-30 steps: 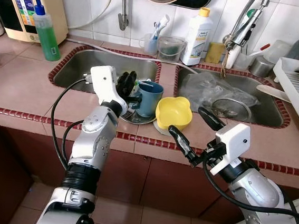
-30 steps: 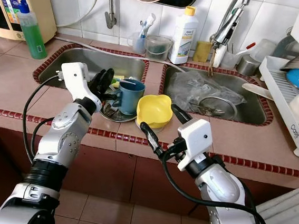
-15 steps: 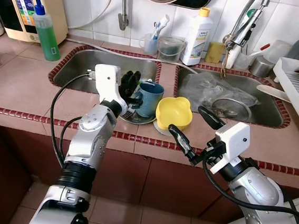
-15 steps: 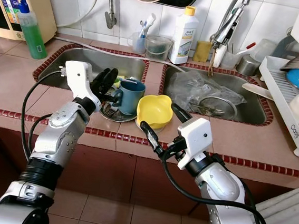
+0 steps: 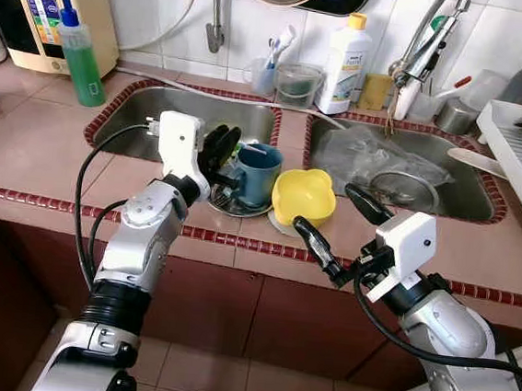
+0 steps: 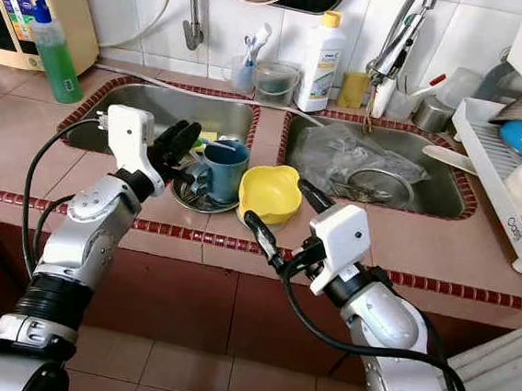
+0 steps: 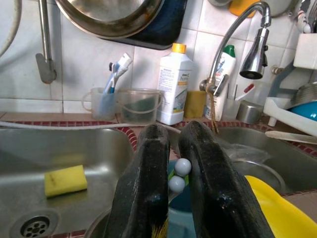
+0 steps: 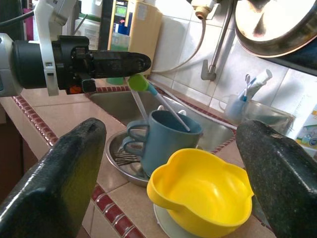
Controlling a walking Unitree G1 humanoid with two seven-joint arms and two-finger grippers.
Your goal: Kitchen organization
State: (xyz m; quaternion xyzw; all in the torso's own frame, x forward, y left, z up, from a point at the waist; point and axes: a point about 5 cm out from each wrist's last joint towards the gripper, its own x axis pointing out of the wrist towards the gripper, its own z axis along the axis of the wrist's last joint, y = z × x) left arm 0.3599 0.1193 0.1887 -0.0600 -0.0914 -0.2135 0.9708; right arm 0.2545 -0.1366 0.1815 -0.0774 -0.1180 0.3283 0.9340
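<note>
The blue mug [image 5: 260, 170] stood on a small steel plate [image 5: 242, 205] on the tabletop [image 5: 43, 151], in front of the left sink's right end, with a yellow bowl [image 5: 303, 196] touching it on the side toward the right sink [image 5: 411, 178]. Utensils stuck up out of the mug, leaning toward the left sink [image 5: 171, 118]; in the right wrist view a green-ended one [image 8: 141, 84] and a thin rod [image 8: 173, 114] showed clearly.

The left gripper [image 5: 221, 147] was just beside the mug on the left-sink side, above rim height. Its fingers [image 7: 148, 178] were nearly closed, with only a narrow gap in which two small white knobs [image 7: 178, 174] showed. I judged it was pinching those utensil ends, though actual contact was hard to confirm.

The right gripper [image 5: 330, 223] hung wide open and holding nothing, in front of the bowl at the tabletop's edge, pointing toward the mug.

The utensils' long axis ran up and out of the mug toward the left gripper, so that arm was plainly the nearer one, and any lift would probably need to follow that slant to keep the mug from tipping against the bowl.
</note>
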